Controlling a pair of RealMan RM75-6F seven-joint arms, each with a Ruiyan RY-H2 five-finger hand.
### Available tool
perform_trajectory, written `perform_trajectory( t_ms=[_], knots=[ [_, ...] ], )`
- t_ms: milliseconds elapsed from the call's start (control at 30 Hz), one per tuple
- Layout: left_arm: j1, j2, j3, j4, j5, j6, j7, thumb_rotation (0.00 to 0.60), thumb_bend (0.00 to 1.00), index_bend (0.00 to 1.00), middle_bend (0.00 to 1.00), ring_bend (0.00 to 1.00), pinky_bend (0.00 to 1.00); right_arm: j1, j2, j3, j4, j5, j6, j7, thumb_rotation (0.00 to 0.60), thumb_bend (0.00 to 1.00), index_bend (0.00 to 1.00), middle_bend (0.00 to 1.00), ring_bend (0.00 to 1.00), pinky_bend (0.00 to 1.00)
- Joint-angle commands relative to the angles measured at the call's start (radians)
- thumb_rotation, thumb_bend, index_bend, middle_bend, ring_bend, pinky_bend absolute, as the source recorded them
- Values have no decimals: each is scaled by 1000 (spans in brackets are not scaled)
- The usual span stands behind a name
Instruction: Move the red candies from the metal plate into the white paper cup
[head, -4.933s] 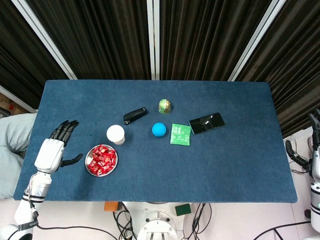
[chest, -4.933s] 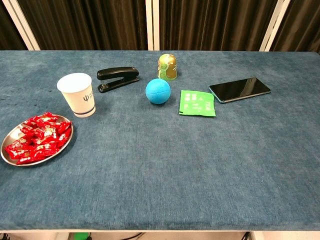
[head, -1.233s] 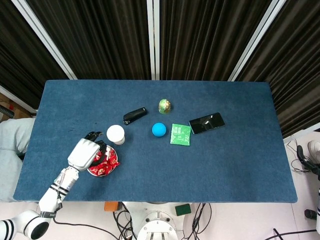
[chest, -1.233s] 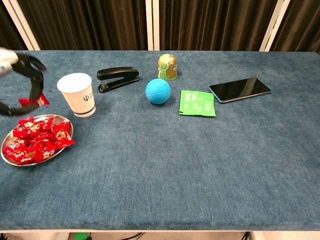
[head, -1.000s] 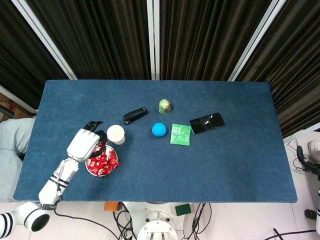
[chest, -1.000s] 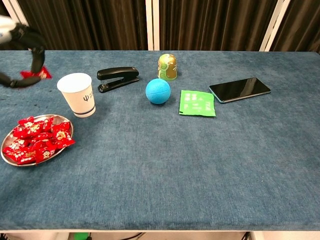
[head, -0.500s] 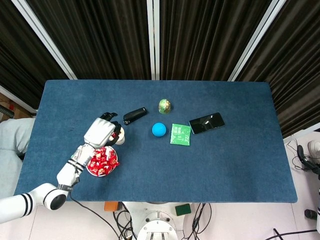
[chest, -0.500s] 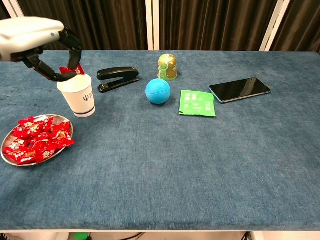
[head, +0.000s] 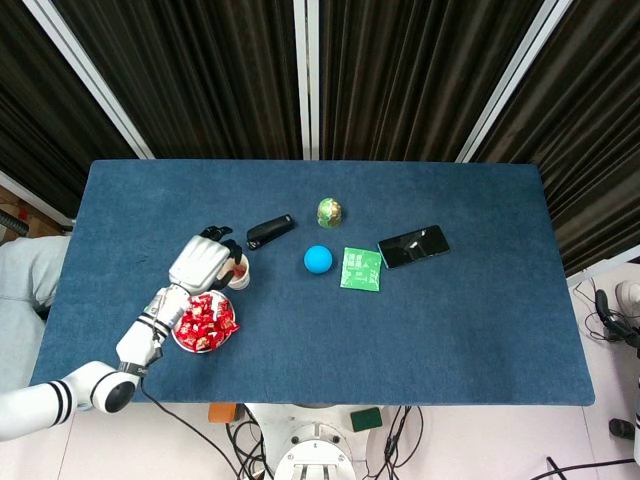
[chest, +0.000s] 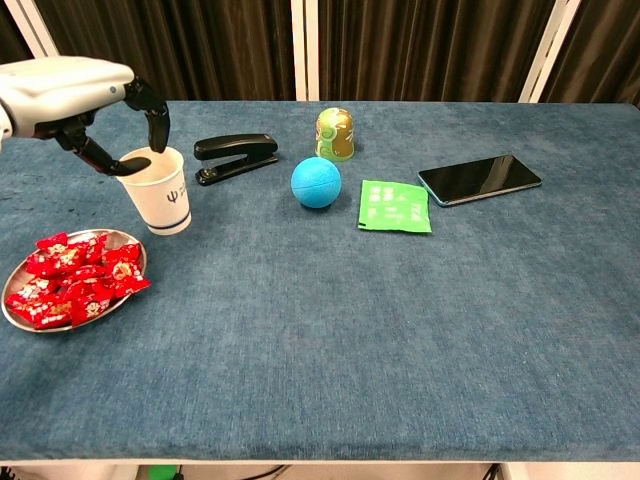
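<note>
Dropping step: my left hand (chest: 75, 100) hovers over the cup (chest: 157, 190), fingers parted, apparently empty; a candy (head: 241, 268) shows inside. Candies (chest: 75, 278) fill the plate (chest: 18, 320) below-left. Next: return for another.

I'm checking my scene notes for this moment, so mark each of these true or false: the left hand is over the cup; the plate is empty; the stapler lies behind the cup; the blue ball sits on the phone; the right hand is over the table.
1. The left hand is over the white paper cup. True.
2. The metal plate is empty. False: many red candies lie on it.
3. The black stapler lies behind the cup. True.
4. The blue ball sits on the phone. False: it rests on the table, apart from it.
5. The right hand is over the table. False: neither view shows it.
</note>
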Motion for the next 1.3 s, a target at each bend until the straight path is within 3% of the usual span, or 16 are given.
perform_trajectory(
  t_ms=[33,200,367,567,833,1300],
  knots=[
    [4,5,5,-6,0,7,2,600,351,461,406,148,227,0,0,-1,-1,-1,0,-1,600,340,0,0,0,0],
    [31,43,11,-64,29,75,8,600,352,449,386,142,227,0,4,0,-7,-4,4,-5,600,340,0,0,0,0],
    [109,136,38,-206,87,208,28,600,331,441,379,142,228,-1,9,2,-15,-6,8,-10,600,340,0,0,0,0],
    [198,197,135,-295,136,258,20,600,222,385,365,142,231,5,-1,-4,-11,-10,-3,-12,600,340,0,0,0,0],
    [241,115,195,-230,168,241,-46,600,207,246,282,122,233,13,-12,-14,-13,-28,-5,-23,600,341,0,0,0,0],
    [214,26,189,-135,174,163,-18,600,214,292,261,107,237,4,-10,-21,-11,-23,-6,-24,600,340,0,0,0,0]
  ],
)
